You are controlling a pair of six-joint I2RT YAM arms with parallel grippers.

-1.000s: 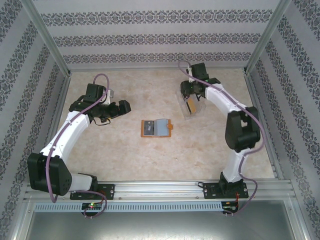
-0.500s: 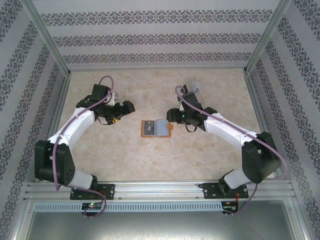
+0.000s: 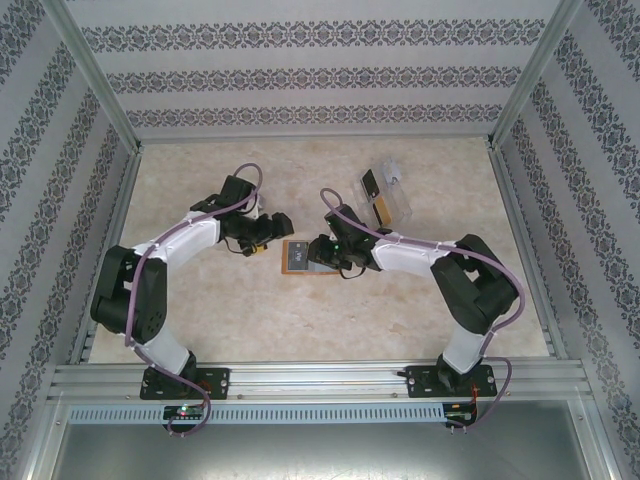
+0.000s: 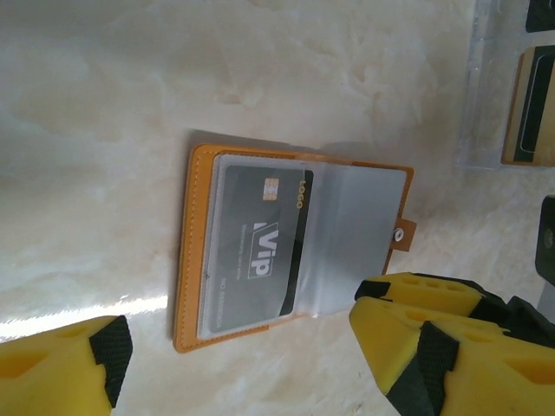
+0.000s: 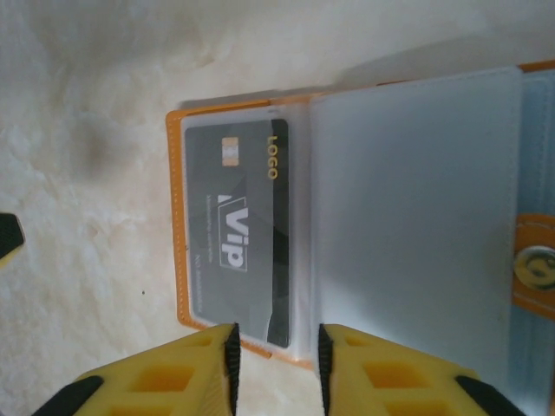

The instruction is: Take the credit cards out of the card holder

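So the card holder (image 3: pixel 308 258) lies open and flat on the table (image 3: pixel 250 310), right between the two grippers. The left gripper (image 4: pixel 243 336) has its jaws spread wide, with the holder just ahead of the fingertips (image 4: pixel 65 368). From there you can see a dark VIP card (image 4: pixel 258 251) tucked in the pocket on the gripper's left. The pocket on its right looks like plain grey plastic.

The right gripper (image 5: pixel 277 351) is way narrower, with just a slim gap between the pads (image 5: pixel 165 377). That gap sits over the holder's near edge, right at the end of the VIP card. Can't tell if the pads actually touch anything, nothing looks pinched. The snap tab (image 5: pixel 533 264) is off to that gripper's right.

Out beyond the right gripper, well apart from the holder, there's a clear tray (image 3: pixel 401 203). It has a dark card (image 3: pixel 369 184) and a yellow-orange card (image 3: pixel 381 208) in it.
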